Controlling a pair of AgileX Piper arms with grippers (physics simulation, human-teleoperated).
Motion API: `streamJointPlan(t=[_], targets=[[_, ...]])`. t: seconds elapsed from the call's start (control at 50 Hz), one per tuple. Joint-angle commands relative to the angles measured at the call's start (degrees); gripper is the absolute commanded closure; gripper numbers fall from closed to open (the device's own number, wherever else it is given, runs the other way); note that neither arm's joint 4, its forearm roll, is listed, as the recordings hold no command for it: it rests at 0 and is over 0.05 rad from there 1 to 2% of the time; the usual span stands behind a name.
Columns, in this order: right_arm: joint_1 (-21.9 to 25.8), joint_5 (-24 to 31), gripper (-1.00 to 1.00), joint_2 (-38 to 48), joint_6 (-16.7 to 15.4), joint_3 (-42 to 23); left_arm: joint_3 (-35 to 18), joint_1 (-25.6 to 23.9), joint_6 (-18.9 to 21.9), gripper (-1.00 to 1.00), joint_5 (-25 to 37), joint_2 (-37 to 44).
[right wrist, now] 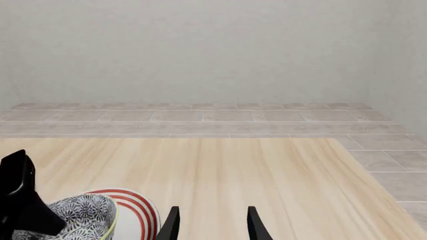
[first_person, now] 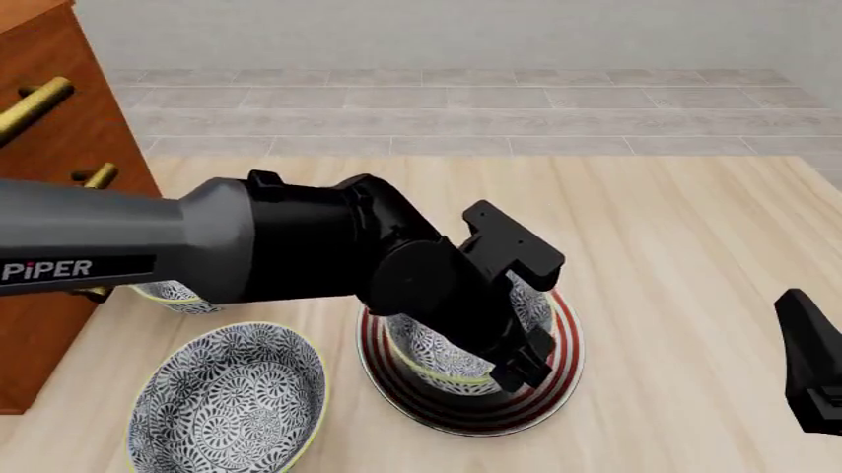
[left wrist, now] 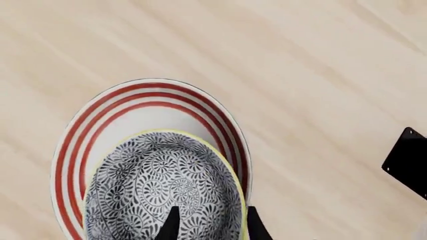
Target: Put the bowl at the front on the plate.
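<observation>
The bowl (left wrist: 160, 185), blue-and-white floral with a yellow-green rim, sits on the plate (left wrist: 133, 97), a white plate with red rings. In the front view the bowl (first_person: 428, 360) and plate (first_person: 526, 409) lie near the table's front, mostly hidden under my left arm. My left gripper (first_person: 523, 367) hangs over the bowl's right side. It (left wrist: 213, 227) is open, one finger inside the rim and one outside. My right gripper (first_person: 800, 315) is far to the right, well away from the plate, and open (right wrist: 213, 225) with nothing between its fingers.
A second floral bowl (first_person: 231, 399) sits at the front left beside the plate. A third bowl (first_person: 172, 294) peeks out behind my left arm. A wooden drawer cabinet (first_person: 53, 128) with brass handles stands at the left edge. Bare tabletop (first_person: 684, 227) stretches to the right and back.
</observation>
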Motion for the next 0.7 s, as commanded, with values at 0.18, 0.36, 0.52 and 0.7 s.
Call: streamJointPlan(t=[0.18,0.36,0.52,0.7], targets=[[0.0,-0.1,-1.0,-0.07,-0.01,0.15,1.29,0.77,1.09,-1.0,4.21,-8.04],[0.0,-0.1,-1.0,-0.08,0.0,0.15,3.2,2.4,2.75,-1.0,6.54,-13.98],[0.0,-0.1,-1.0,-0.07,-0.01,0.15,4.51,3.24,3.46,-1.0,8.86,-19.05],[-0.01,-0.1,-1.0,-0.06,0.0,0.15,6.41,3.98,3.97,-1.0,11.06,-24.57]])
